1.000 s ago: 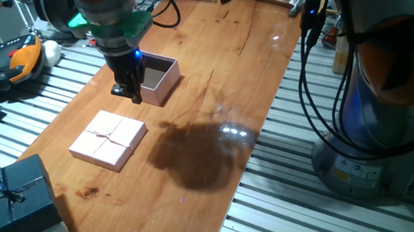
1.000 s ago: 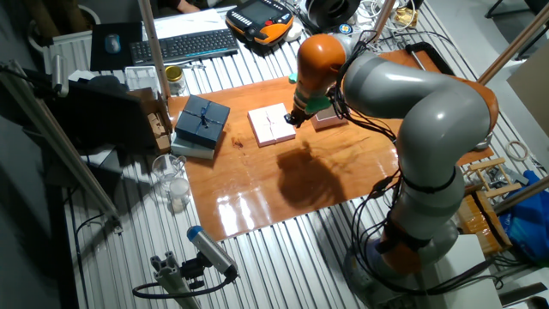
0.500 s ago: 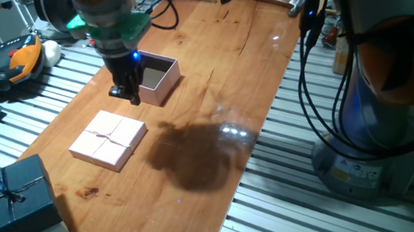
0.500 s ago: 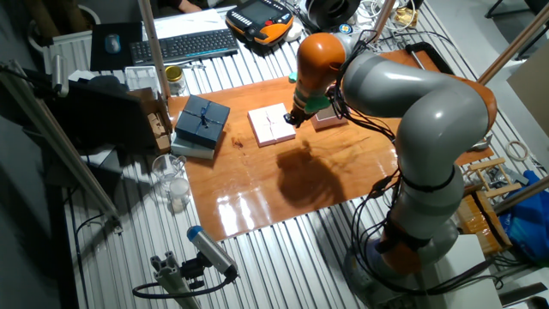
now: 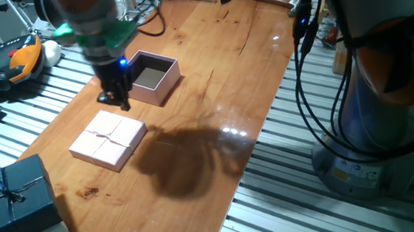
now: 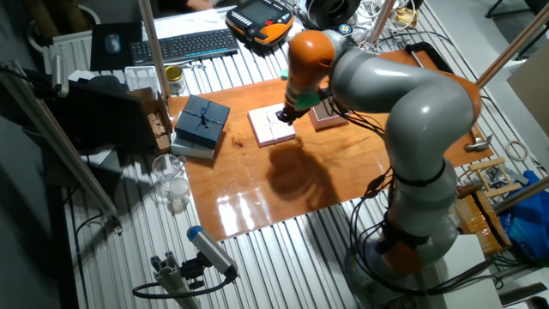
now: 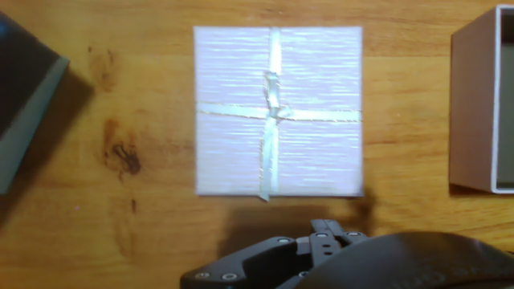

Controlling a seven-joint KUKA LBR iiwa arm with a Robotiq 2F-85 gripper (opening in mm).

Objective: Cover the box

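Over the last second the claw had been carried away from the near corner of the box and toward the flat pink lid, so that it was found hanging between the two, above the lid's far edge. In the hand view the lid was framed almost centrally, which was taken to mean that the approach to the lid had been begun and that no grasp had yet been made. The covering itself was judged not yet started: the box was left open, its brownish inside exposed.

The claw's fingers appeared drawn together and nothing was held between them, as far as could be judged from the fixed view; in the hand view only the dark body of the claw was shown at the bottom edge.

The box was placed on the bench just beside the claw, on the side away from the lid, and only its wall was caught at the right edge of the hand view. The dark blue box was left well apart.
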